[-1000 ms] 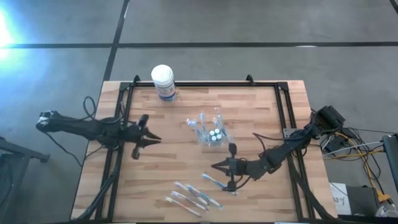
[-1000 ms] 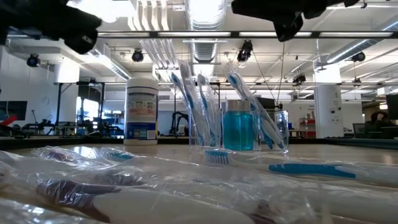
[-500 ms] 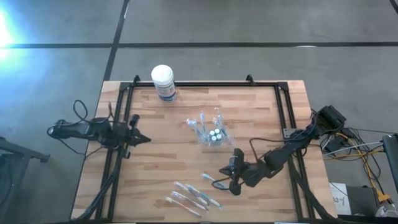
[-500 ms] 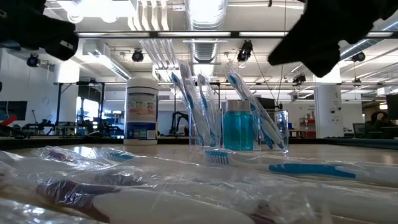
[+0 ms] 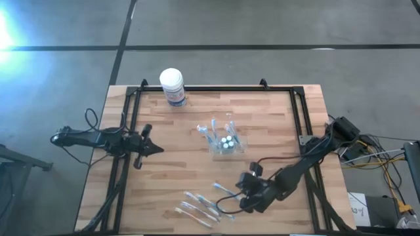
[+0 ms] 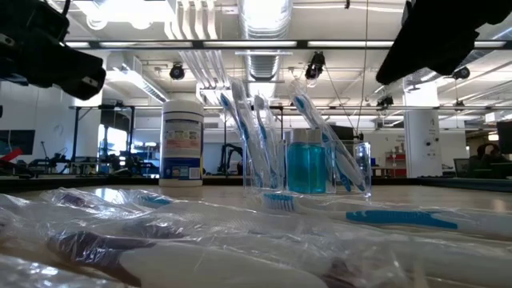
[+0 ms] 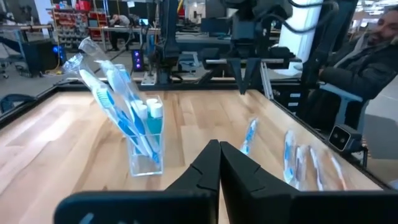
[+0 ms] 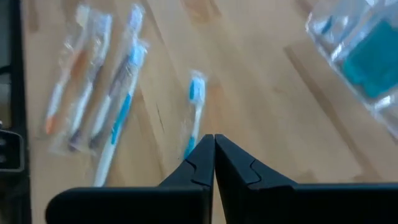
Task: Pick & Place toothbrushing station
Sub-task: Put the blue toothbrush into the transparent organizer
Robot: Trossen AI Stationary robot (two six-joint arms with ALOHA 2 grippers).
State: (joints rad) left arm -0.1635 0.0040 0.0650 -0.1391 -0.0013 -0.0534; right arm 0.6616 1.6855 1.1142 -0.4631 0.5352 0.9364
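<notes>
The station [image 5: 223, 140], a clear holder with toothbrushes leaning out of it and small blue bottles inside, stood upright near the middle of the table [image 5: 275, 118], with nothing gripping it. Taking the station as the landmark: the left gripper [image 5: 152, 149] hung well off toward the table's left rail, at about the station's own level, with its jaws pressed together and nothing between them; its wrist camera looked across bare wood at the station [image 7: 142, 140], where the holder lay ahead and to the left of those fingers. The right gripper [image 5: 244, 192] was on the station's near side, over a loose brush [image 8: 194, 112] and beside the wrapped brushes [image 5: 200, 206], also shut and empty, its tips aimed away from the station, which showed only at the edge of its wrist view [image 8: 360, 53]. The right seemed somewhat closer, but the left was the one turned more toward it. The brushes leaned toward the left arm; either gripper would need to open first.
</notes>
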